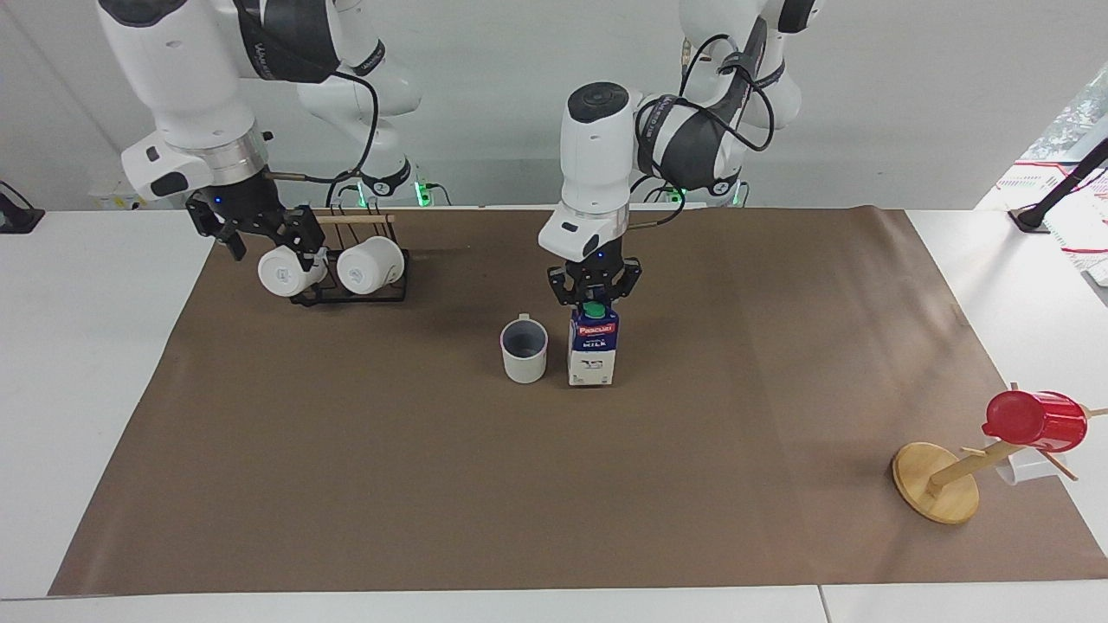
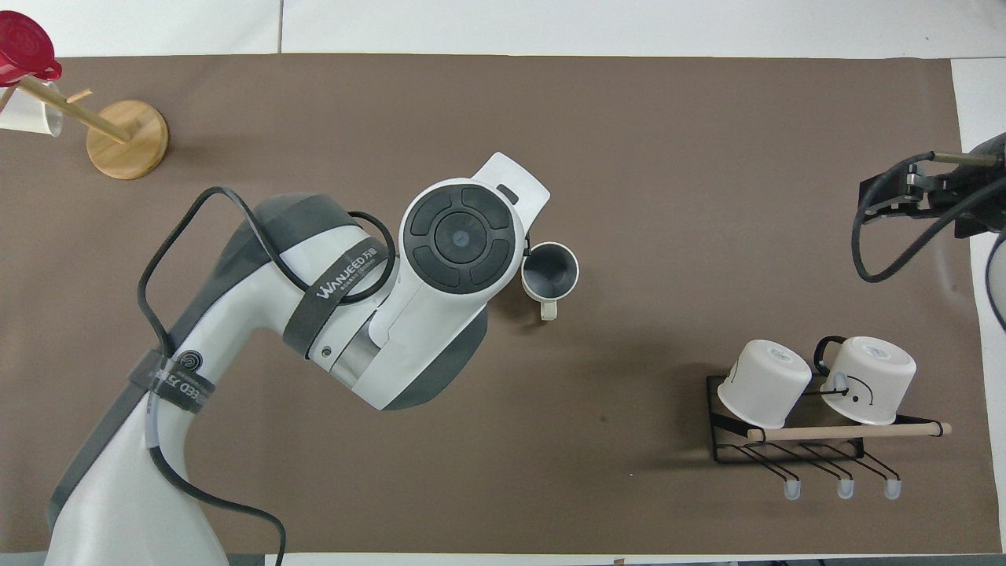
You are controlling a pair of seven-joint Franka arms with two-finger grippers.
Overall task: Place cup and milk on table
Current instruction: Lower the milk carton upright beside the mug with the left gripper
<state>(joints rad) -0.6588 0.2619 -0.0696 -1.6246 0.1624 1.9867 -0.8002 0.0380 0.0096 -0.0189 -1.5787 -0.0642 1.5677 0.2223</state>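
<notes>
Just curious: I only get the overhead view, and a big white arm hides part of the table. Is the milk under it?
Observer: Yes. The milk stands upright beside the cup, toward the left arm's end of the table.
Operator: Has it been let go?
Observer: No. The left end effector is shut on the carton's top.
Operator: And the other arm?
Observer: The right end effector hangs open, raised over the paper's edge near the mug rack.

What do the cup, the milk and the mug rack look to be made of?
Cup: likely glazed ceramic, thick off-white wall, grey-blue inside.
Milk: printed paperboard carton, sharp folded edges, green cap probably plastic.
Rack: thin black wire, apparently metal, with a pale wooden rod.
</notes>
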